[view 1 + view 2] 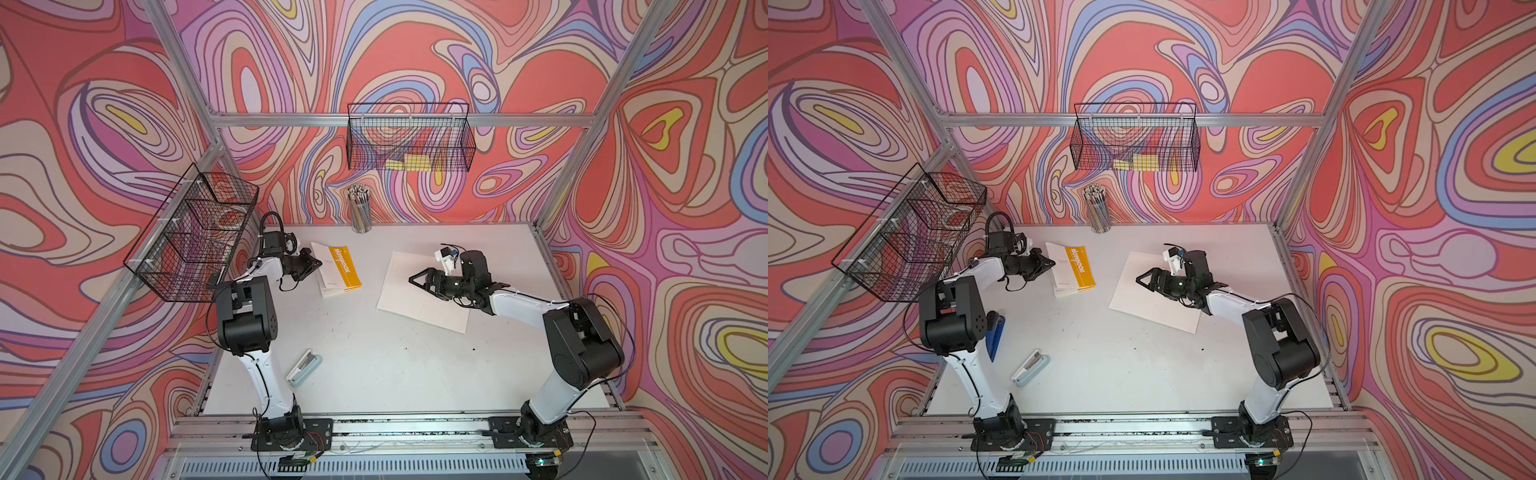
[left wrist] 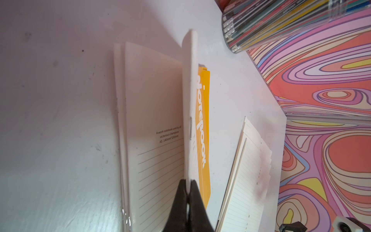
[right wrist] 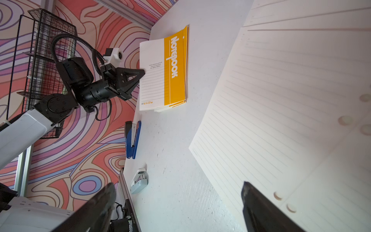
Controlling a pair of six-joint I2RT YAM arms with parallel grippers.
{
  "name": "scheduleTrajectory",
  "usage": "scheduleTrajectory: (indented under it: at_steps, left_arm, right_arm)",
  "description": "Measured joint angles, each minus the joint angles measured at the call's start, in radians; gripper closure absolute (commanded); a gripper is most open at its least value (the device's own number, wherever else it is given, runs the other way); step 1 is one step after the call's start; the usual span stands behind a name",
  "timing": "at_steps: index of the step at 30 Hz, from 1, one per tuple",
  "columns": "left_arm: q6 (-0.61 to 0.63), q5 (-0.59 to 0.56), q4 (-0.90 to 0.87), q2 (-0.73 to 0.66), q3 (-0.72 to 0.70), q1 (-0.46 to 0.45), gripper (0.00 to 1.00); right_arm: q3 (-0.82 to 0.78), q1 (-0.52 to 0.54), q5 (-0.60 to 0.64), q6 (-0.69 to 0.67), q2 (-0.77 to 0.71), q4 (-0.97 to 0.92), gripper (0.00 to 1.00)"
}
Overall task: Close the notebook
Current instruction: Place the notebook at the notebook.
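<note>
Pinching a thin white leaf (image 2: 189, 100) of the notebook (image 1: 337, 270) edge-on, the left tool (image 2: 188, 192) is clamped tight, likely to fold it down flat. The notebook lies near the counter's (image 1: 374, 365) far left corner. The right tool (image 3: 177, 189) gapes idle above loose lined sheets (image 1: 415, 309).

Table (image 1: 374, 365) bears notebook (image 1: 337, 270), lined sheets (image 1: 415, 313), pencil cup (image 1: 360, 216), pale stapler (image 1: 303, 368), blue stapler (image 1: 995, 337).
</note>
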Motion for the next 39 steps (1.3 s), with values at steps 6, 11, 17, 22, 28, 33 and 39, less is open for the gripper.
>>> scheduleTrajectory:
  at_steps: [6, 11, 17, 22, 28, 33, 39]
  left_arm:
    - [0.042, -0.032, -0.056, 0.029, 0.036, 0.0, 1.0]
    - [0.079, -0.063, -0.097, 0.031, 0.067, -0.006, 1.0]
    - [0.12, -0.091, -0.14, 0.045, 0.109, -0.013, 1.0]
    - [0.149, -0.117, -0.167, 0.065, 0.123, -0.022, 1.0]
    - [0.189, -0.15, -0.206, 0.083, 0.14, -0.029, 1.0]
    - [0.202, -0.157, -0.218, 0.093, 0.152, -0.028, 1.0]
    - [0.207, -0.165, -0.22, 0.094, 0.153, -0.029, 1.0]
  right_arm:
    - [0.0, 0.0, 0.0, 0.002, 0.002, 0.002, 0.02]
    - [0.0, 0.0, 0.0, 0.004, 0.006, 0.006, 0.02]
    - [0.0, 0.0, 0.0, 0.007, 0.01, 0.02, 0.02]
    - [-0.008, 0.0, 0.0, 0.007, 0.013, 0.029, 0.02]
    - [-0.011, 0.0, -0.005, 0.019, 0.039, 0.046, 0.02]
    - [-0.011, 0.0, -0.005, 0.022, 0.042, 0.047, 0.02]
    - [-0.011, 0.0, -0.005, 0.023, 0.042, 0.05, 0.02]
